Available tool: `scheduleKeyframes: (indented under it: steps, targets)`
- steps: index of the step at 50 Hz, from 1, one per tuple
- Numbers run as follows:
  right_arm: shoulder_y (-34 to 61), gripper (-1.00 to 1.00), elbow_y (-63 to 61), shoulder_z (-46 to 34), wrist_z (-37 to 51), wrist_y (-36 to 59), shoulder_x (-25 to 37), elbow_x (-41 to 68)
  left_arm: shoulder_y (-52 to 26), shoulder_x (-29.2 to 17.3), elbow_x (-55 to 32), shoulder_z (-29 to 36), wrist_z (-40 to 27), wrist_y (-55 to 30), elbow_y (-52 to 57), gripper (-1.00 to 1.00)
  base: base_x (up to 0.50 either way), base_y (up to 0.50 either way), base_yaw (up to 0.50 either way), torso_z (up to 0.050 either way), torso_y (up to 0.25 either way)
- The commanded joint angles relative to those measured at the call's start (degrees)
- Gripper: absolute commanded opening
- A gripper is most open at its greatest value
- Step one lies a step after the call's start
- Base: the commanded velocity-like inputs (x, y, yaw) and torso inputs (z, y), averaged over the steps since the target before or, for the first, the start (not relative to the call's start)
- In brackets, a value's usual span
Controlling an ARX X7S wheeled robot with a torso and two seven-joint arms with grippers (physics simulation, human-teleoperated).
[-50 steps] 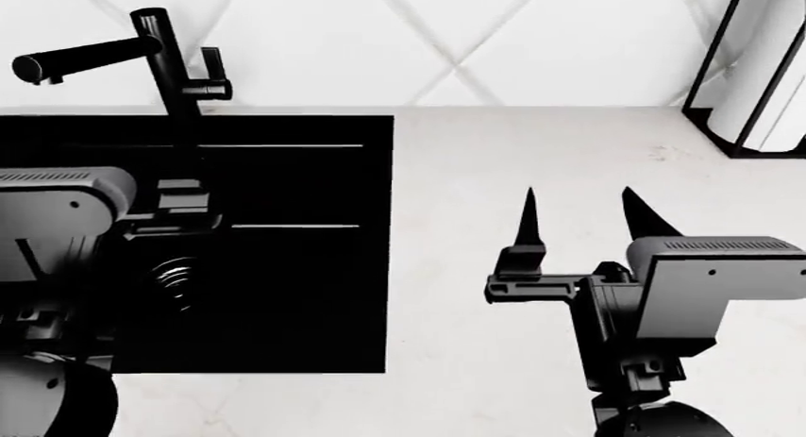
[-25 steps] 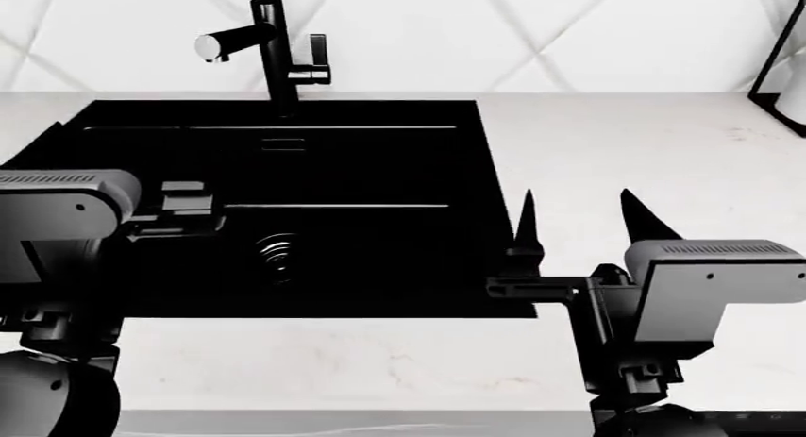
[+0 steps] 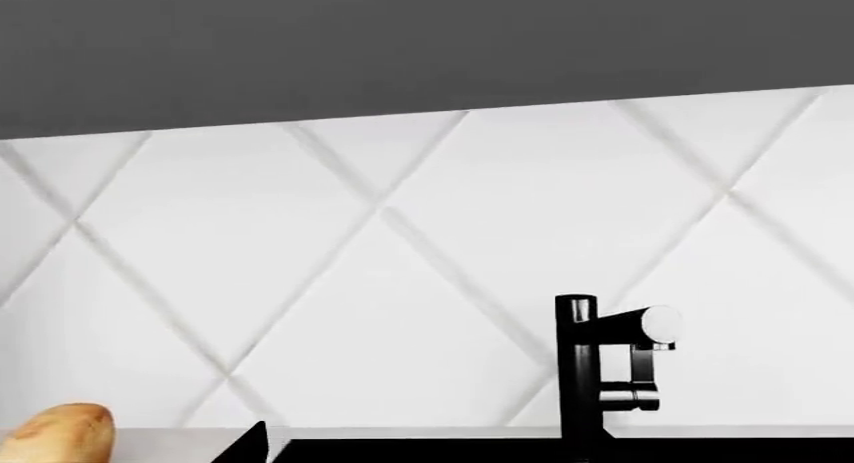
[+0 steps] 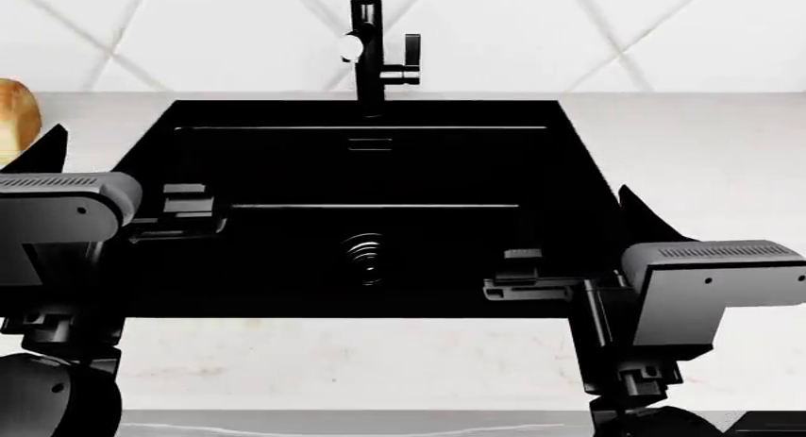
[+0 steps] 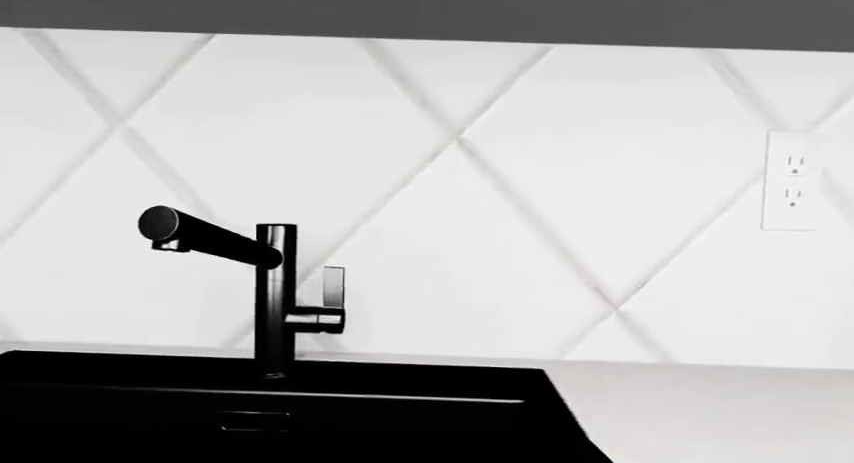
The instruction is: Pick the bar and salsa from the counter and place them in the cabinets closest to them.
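Observation:
The bar and the salsa are out of view in every frame. The white marble-look counter (image 4: 705, 144) runs around a black sink (image 4: 365, 210). My left gripper (image 4: 120, 149) is open and empty over the sink's left rim. One of its fingertips (image 3: 251, 443) shows in the left wrist view. My right gripper (image 4: 576, 210) is open and empty over the sink's right rim; its inner finger is lost against the black basin. The counter also shows in the right wrist view (image 5: 721, 413).
A black faucet (image 4: 366, 41) stands behind the sink; it shows in both wrist views (image 3: 594, 373) (image 5: 267, 283). A bread loaf (image 4: 10, 116) (image 3: 60, 435) lies at the far left. A wall outlet (image 5: 790, 180) sits on the tiled backsplash. A grey upper cabinet underside (image 3: 400, 43) hangs above.
The head view has shifted left along the counter: the sink and faucet slid to the right in view, the stand at the right left view, and the bread loaf came in at the left. Both grippers stay open.

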Motion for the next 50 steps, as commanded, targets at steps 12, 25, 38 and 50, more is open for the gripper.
scheduleKeyframes:
  steps: [12, 25, 38, 50]
  targets:
    - [1.63, 1.00, -1.32, -0.16, 1.01, 1.36, 1.47, 1.12, -1.42, -0.58, -1.33, -0.34, -0.82, -1.20, 1.18, 1.00, 0.00, 0.50, 0.00, 0.000, 0.000]
    - [5.85, 1.00, -7.11, 0.26, 2.39, 7.51, 2.35, 1.97, -4.70, -1.88, -4.54, -2.73, -2.85, -5.44, 5.47, 1.00, 0.00, 0.50, 0.00, 0.000, 0.000]
    - [4.80, 1.00, -6.52, 0.12, 3.12, 5.87, 2.88, 2.29, -3.48, -2.02, -3.96, -1.75, -3.27, -3.84, 4.76, 1.00, 0.00, 0.50, 0.00, 0.000, 0.000]
    - [4.49, 1.00, -6.06, 0.07, 3.71, 5.23, 3.20, 2.68, -3.15, -2.48, -4.38, -1.63, -3.79, -3.58, 4.84, 1.00, 0.00, 0.50, 0.00, 0.000, 0.000]
